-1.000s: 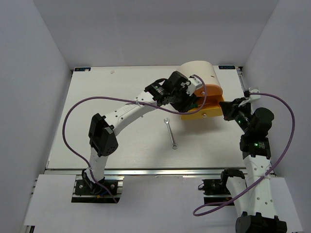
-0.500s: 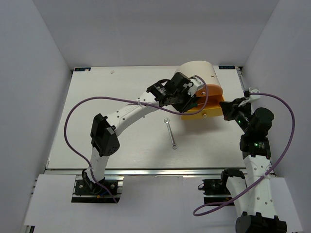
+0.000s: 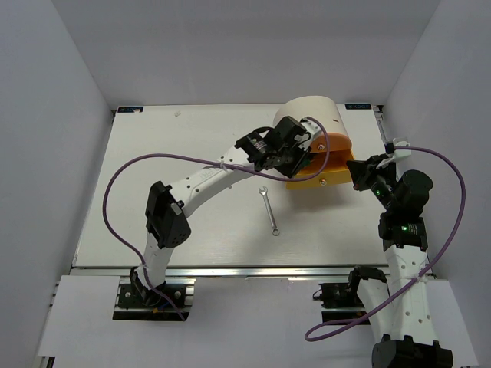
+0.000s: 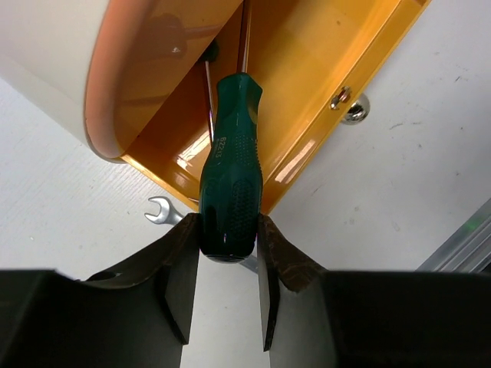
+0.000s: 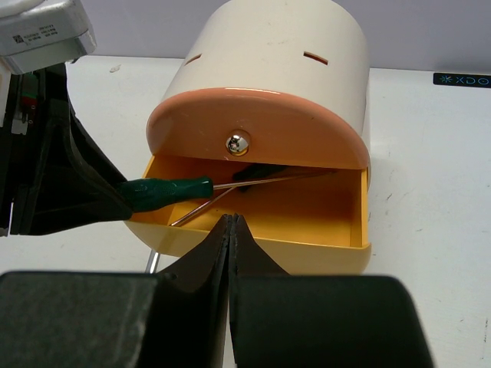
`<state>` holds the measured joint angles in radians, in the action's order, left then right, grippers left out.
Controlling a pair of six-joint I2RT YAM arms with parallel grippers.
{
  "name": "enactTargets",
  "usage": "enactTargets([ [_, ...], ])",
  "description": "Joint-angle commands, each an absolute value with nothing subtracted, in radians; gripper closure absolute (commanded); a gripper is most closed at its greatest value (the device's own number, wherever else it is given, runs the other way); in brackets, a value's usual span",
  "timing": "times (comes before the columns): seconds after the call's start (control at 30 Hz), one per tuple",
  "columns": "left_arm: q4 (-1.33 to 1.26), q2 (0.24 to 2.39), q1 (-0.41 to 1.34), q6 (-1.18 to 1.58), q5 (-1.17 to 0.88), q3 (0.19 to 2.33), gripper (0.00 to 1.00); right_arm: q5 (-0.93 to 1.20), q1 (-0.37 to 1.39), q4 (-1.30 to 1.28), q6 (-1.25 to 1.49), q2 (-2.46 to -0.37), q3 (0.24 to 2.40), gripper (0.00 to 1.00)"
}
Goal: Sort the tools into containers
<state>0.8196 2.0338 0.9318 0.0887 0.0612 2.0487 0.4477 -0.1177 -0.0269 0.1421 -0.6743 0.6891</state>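
The pale beige drum box (image 3: pixel 311 111) stands at the back right with its orange drawer (image 5: pixel 307 222) pulled open. My left gripper (image 4: pixel 229 230) is shut on the butt of a green-handled screwdriver (image 4: pixel 230 176), whose shaft reaches into the drawer. The same screwdriver shows in the right wrist view (image 5: pixel 165 192). A second screwdriver (image 5: pixel 201 207) lies inside the drawer, its dark handle far in. The silver wrench (image 3: pixel 269 210) lies on the table in front of the box. My right gripper (image 5: pixel 231 222) is shut and empty, just in front of the drawer's front wall.
The white table (image 3: pixel 176 192) ends at a metal rail along the near edge (image 3: pixel 230 270). Purple cables loop over both arms. Grey walls close in the left, right and back sides.
My left gripper has turned a little and closed on the screwdriver. The right arm and the wrench have not moved.
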Motion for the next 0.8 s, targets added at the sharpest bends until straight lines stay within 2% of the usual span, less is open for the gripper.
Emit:
enactTargets([
  [0.0,0.831,2.020,0.948,0.155,0.103,2.135,1.00,0.443,-0.123,0.002,0.135,-0.669,0.680,1.00],
  [0.4,0.842,2.059,0.979,0.264,0.130,2.163,1.00,0.443,-0.123,0.002,0.132,-0.663,0.673,1.00],
  [0.77,0.871,2.080,0.994,0.314,0.245,2.163,1.00,0.443,-0.123,0.002,0.129,-0.660,0.669,1.00],
])
